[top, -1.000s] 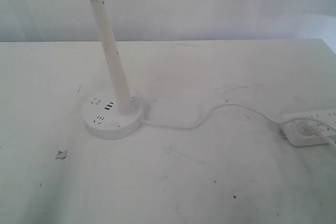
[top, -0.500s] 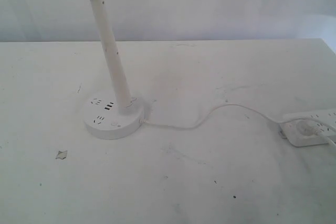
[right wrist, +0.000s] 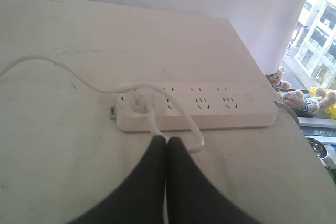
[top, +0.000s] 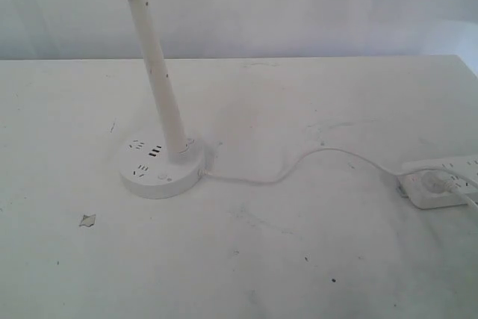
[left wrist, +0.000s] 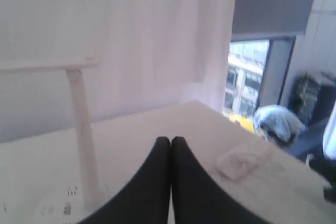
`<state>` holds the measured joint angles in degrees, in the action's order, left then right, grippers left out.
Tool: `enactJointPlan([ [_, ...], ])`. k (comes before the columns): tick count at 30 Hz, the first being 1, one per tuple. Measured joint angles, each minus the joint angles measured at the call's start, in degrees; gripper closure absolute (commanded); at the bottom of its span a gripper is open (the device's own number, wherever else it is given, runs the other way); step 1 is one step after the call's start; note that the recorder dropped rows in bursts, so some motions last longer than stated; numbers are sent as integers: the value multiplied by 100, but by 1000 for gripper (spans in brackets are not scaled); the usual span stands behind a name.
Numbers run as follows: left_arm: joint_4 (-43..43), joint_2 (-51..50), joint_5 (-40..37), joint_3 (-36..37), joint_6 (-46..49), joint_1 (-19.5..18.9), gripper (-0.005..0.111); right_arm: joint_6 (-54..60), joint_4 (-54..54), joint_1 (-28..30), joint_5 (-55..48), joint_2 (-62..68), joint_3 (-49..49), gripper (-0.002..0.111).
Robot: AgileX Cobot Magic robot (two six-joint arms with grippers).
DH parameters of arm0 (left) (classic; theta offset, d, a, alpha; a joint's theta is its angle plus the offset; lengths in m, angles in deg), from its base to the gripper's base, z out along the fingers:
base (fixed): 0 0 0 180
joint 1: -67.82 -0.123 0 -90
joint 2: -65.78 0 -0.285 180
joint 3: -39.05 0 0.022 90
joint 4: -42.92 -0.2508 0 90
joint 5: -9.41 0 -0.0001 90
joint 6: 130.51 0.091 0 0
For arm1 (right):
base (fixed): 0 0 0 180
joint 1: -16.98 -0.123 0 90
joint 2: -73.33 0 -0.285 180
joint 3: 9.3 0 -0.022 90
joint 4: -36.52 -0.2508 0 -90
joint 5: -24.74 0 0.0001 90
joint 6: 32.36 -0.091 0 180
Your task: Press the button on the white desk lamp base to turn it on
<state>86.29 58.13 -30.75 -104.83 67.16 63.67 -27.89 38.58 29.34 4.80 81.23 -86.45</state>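
My left claw (left wrist: 170,141) and right claw (right wrist: 166,141) sit pressed together; round white plastic lamp base (top: 163,175) on the bench (top: 284,274), its white plug (right wrist: 140,102) in the rectangular white power strip (right wrist: 220,109).

left gripper (left wrist: 170,140): two smooth black tapered fingers (left wrist: 149,182) were pressed flat together along their length, tip to tip, with nothing between them. It pointed nearly level across the tabletop (left wrist: 157,121) toward the far right corner and was held above the surface. right gripper (right wrist: 167,140): the same black fingers (right wrist: 142,182), also closed down to a hairline seam, nothing gripped. It was pitched down at the tabletop near the right edge and held above it.
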Motion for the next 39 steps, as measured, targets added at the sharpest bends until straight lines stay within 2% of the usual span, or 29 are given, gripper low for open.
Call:
enactJointPlan([
  [1,30,0,305,0,-58,0,107,0,0,0,0,0,0,108],
  [2,100,0,957,0,-156,0,107,0,0,0,0,0,0,108],
  [4,171,-299,1509,0,67,0,107,0,0,0,0,0,0,108],
  [5,171,-524,1499,-24,289,0,107,0,0,0,0,0,0,108],
  [7,171,-1422,981,-267,1016,0,107,0,0,0,0,0,0,108],
  [9,160,-2807,-123,-885,1825,0,107,0,0,0,0,0,0,108],
  [11,68,-3620,-698,-1361,2151,0,107,0,0,0,0,0,0,108],
  [13,-103,-4189,-1000,-1671,2269,0,107,0,0,0,0,0,0,108],
  [18,-432,-5133,-1556,-1737,2007,0,107,0,0,0,0,0,0,108],
  [24,-455,-5305,-1605,-1737,1968,0,107,0,-24,0,0,0,0,108],
  [30,-337,-5305,-2030,-1737,1946,0,107,0,-24,0,0,0,0,108],
  [35,552,-5305,-2368,-1737,2247,0,107,0,-24,0,0,0,0,108],
  [39,1696,-5305,-2392,-1721,3156,0,107,0,-24,0,0,0,0,108],
])
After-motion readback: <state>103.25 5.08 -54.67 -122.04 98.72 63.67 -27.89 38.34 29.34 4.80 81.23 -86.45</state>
